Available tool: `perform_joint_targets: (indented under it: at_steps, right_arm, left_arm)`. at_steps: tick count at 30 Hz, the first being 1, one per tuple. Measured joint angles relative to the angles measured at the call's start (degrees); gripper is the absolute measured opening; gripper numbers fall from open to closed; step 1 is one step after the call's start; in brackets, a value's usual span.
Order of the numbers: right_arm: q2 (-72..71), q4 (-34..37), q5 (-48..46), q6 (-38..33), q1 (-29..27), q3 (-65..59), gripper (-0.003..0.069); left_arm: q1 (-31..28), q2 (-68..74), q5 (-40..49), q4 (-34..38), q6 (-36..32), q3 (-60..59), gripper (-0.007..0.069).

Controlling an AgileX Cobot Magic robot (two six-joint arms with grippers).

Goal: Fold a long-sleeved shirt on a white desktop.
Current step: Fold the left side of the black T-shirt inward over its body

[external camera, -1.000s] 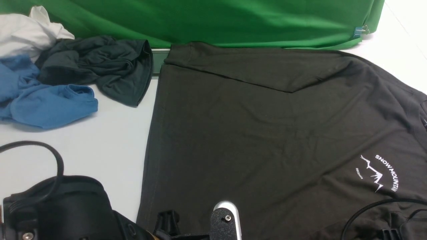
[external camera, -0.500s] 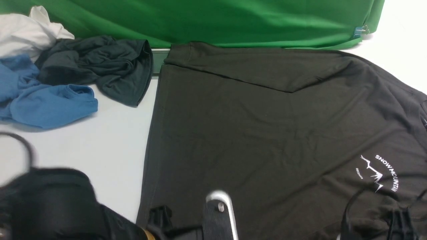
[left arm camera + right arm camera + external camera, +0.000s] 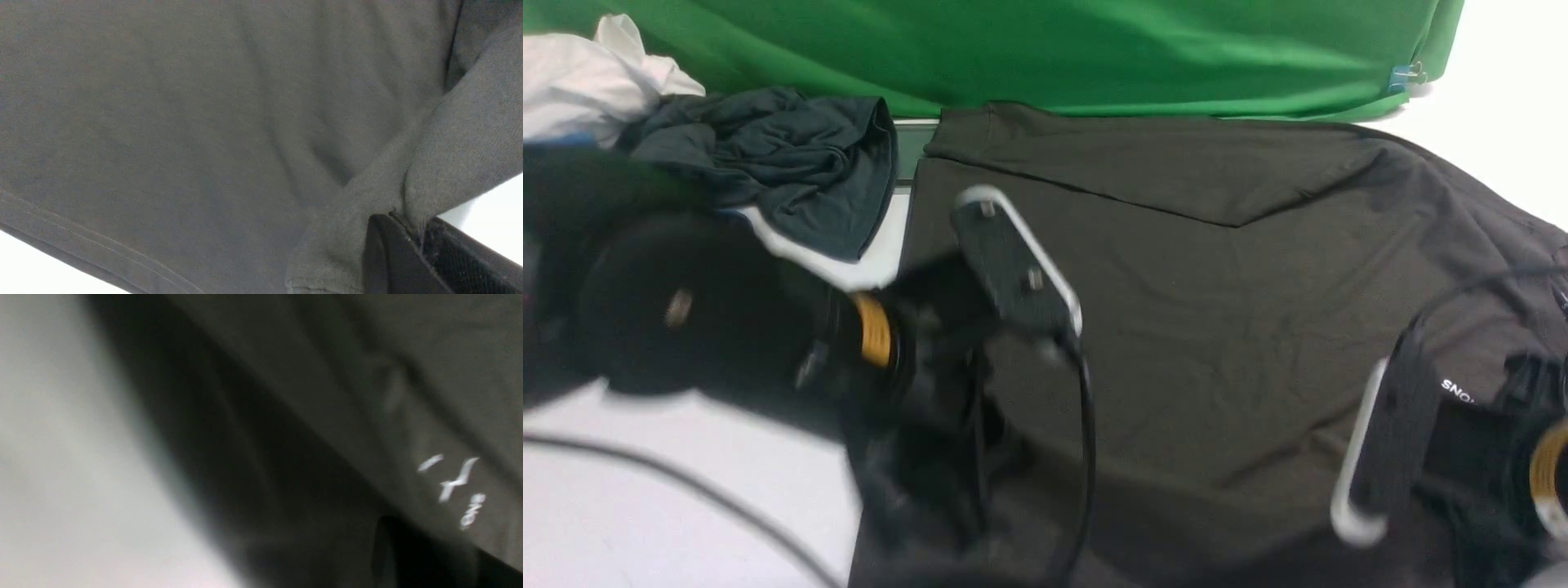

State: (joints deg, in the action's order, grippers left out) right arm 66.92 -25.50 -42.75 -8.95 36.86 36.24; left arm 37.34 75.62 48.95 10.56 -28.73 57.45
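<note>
The brownish-black long-sleeved shirt (image 3: pixel 1217 269) lies spread over the white desktop (image 3: pixel 645 539), its far part folded over itself. My left gripper (image 3: pixel 412 222) is shut on a pinch of its near sleeve by the cuff, and the cloth (image 3: pixel 204 122) hangs lifted from the jaws. In the front view the left arm (image 3: pixel 727 318) stands raised and blurred over the shirt's left edge. My right gripper (image 3: pixel 408 539) shows dark and blurred, shut with the shirt (image 3: pixel 408 375) drawn up to it beside the white print (image 3: pixel 453 482). The right arm (image 3: pixel 1462 457) covers most of the print (image 3: pixel 1458 390).
A blackish-teal garment (image 3: pixel 792 163) and a white garment (image 3: pixel 580 82) lie heaped at the far left. The green backdrop (image 3: pixel 1054 49) closes the far edge. A black cable (image 3: pixel 1086 457) hangs from the left arm over the shirt.
Both arms have risen and moved forward from the near edge, lifting the shirt's near sleeve. The right gripper has shut. The left arm now hides the blue garment.
</note>
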Motion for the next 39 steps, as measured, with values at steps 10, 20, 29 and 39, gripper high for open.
perform_joint_targets:
  at_steps: [10, 20, 29, 39]
  right_arm:
    - [15.3, 3.1, 9.7, -5.9, -11.2, 8.7, 0.0038]
    - [27.6, 3.2, 17.5, -5.6, -12.8, 12.1, 0.0085]
    - [29.2, 2.5, 24.9, -1.2, -17.1, 12.1, 0.0342]
    - [25.2, 1.7, 20.8, 6.7, -18.7, 12.1, 0.0335]
  left_arm:
    - [-9.8, 14.2, -3.3, 2.4, -2.6, 8.0, 0.0042]
    - [-13.2, 24.3, -12.0, 0.9, -2.6, 10.2, 0.0078]
    - [-15.4, 28.5, -22.3, -4.0, -2.6, 10.2, 0.0277]
    - [-15.7, 27.3, -30.2, -10.2, -1.1, 10.2, 0.0313]
